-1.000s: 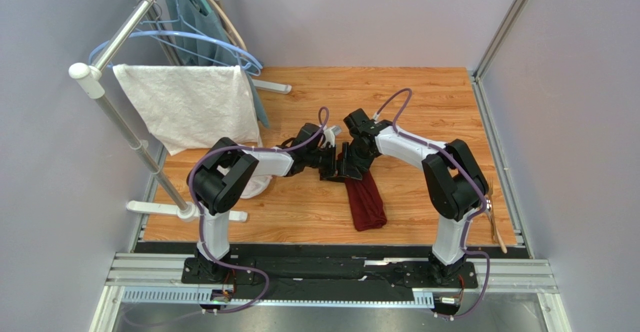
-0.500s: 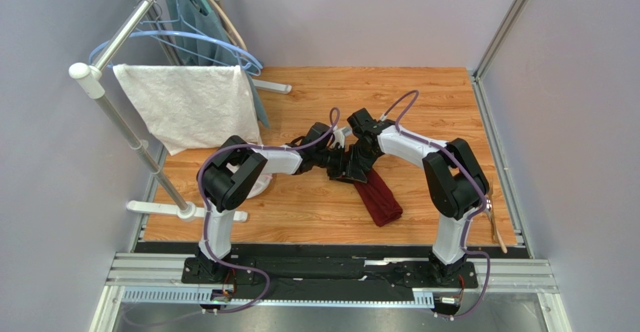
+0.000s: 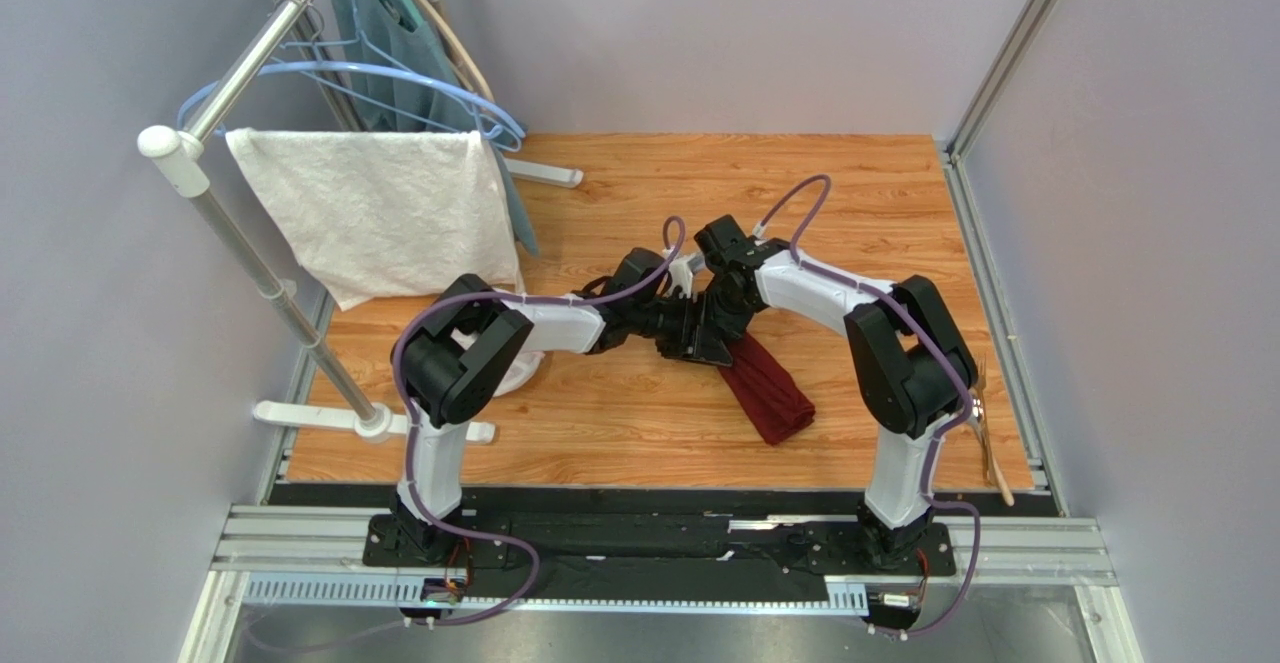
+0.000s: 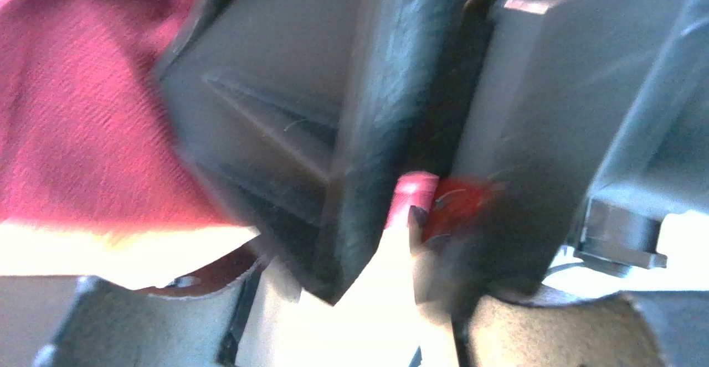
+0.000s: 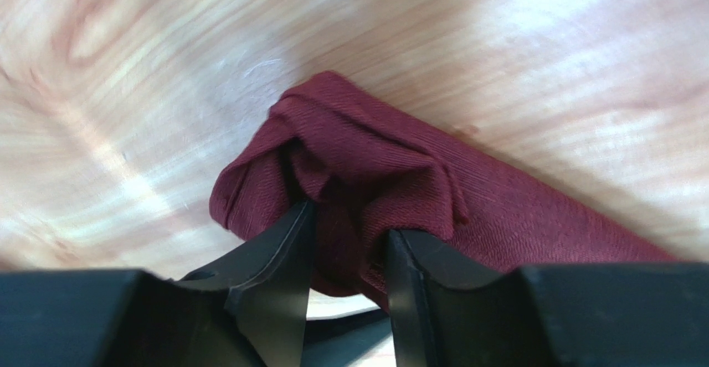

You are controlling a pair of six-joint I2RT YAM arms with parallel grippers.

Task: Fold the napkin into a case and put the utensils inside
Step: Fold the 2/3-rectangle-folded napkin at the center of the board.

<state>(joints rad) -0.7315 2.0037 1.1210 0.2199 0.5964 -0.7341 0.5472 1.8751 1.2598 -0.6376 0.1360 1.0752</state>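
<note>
Item: maroon napkin (image 3: 769,393), folded into a narrow strip, lying on the wooden table (image 3: 601,431) a little right of centre. It runs on a slant from the middle of the table towards the near right corner. Its far end is lifted and gathered where the two arms meet. Right gripper (image 3: 712,336): pinching that far end. In the right wrist view, a bunched fold of the cloth sits squeezed between the two black fingers (image 5: 287,259), and the rest of the strip trails away over the wood. Left gripper (image 3: 679,318): just beside the right one, on its left, at the same end of the napkin. Its wrist view is blurred and crowded with dark parts, but the gripper stands about half open; whether it is moving cannot be told. Utensils (image 3: 995,465): only tan handles can be made out, at the right edge near the near corner, well apart from the napkin. Also present: white towel (image 3: 376,213) draped over a rack (image 3: 226,93) at the far left corner, with blue hangers (image 3: 406,78) behind it.
</note>
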